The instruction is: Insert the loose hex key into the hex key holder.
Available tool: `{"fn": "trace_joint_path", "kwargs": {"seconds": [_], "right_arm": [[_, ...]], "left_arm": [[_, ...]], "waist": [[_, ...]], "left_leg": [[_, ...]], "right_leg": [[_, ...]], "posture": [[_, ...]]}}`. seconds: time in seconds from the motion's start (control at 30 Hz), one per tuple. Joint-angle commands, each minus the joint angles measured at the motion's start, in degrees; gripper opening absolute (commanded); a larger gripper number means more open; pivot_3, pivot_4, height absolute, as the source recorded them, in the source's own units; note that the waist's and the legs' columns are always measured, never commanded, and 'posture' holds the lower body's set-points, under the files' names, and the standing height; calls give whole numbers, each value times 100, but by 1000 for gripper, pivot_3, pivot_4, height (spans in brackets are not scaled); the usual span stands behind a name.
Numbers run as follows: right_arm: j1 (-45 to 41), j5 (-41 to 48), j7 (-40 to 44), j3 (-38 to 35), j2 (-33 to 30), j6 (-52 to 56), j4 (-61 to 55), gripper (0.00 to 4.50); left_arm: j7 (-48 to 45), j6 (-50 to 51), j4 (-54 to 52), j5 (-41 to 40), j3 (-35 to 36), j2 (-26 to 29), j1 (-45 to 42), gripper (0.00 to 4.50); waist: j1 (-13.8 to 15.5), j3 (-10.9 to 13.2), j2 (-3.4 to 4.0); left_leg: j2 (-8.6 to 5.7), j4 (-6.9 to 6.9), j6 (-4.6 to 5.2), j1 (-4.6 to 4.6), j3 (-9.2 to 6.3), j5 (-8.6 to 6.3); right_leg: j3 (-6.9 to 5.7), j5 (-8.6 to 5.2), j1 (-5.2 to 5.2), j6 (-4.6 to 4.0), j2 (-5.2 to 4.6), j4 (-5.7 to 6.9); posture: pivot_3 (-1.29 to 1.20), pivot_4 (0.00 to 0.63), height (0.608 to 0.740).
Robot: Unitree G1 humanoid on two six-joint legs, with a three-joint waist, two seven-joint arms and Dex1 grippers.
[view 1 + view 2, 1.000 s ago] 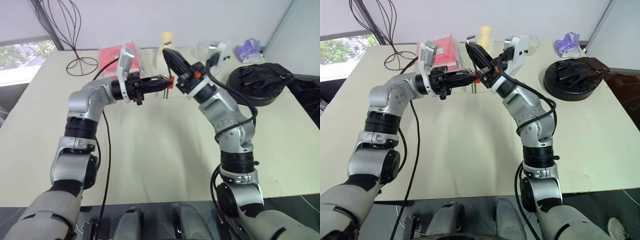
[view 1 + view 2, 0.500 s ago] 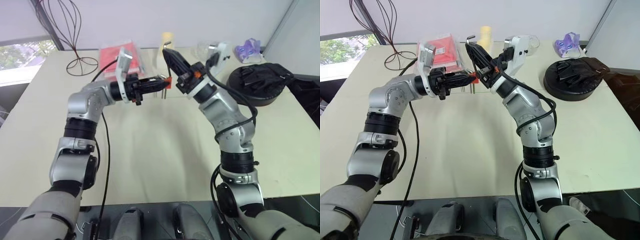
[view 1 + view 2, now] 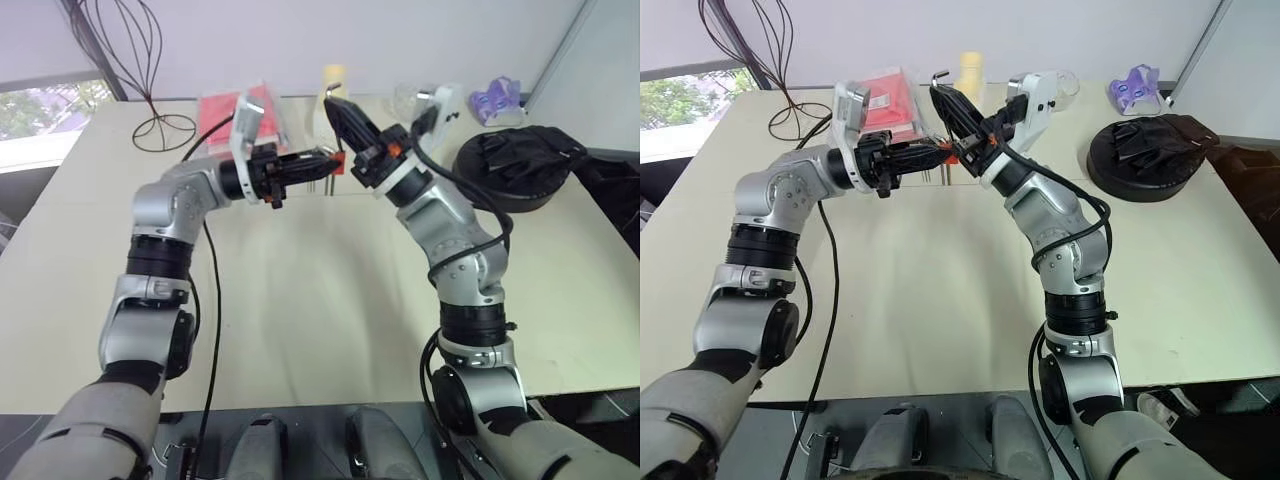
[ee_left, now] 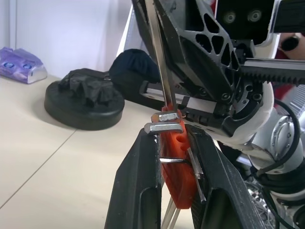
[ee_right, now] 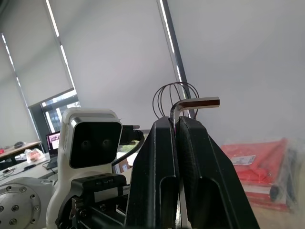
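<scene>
nothing moved since a second ago: both arms raised over the surface [image 3: 300, 300], same meeting point. left gripper [image 4: 172, 143] with jaws clamped on the hex key holder [image 4: 177, 167], held out sideways so its row of holes faces up toward the other arm. right gripper [image 5: 177, 125] with jaws pinched tight on the loose hex key [image 5: 193, 103], bent end up past the fingertips, long shank running down between the fingers so the straight end can be steered into a hole. in the left wrist view, shank tip right at the holder's top edge, beside a seated key's bend; hard to tell whether in a hole or just touching the rim. in the head views, holder [image 3: 952, 151] and key too small to judge alignment. lower shank hidden between the fingers.
</scene>
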Motion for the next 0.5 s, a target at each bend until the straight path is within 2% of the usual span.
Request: {"fn": "trace_joint_path", "kwargs": {"seconds": [0.03,0.5], "right_arm": [[-47,-4,15,3,34,-143,-57,33],[-66,-3,23,-2,18,-164,-62,33]], "left_arm": [[-68,7,-265,-111,88,75,-16,212],[150,-251,-38,7,112,-10,-82,212]], "waist": [[2,0,0],[6,0,0]], "left_leg": [[0,0,0,0,0,0],[0,0,0,0,0,0]], "right_leg": [[0,0,0,0,0,0],[0,0,0,0,0,0]], "posture": [[0,150,740],[0,150,740]]}}
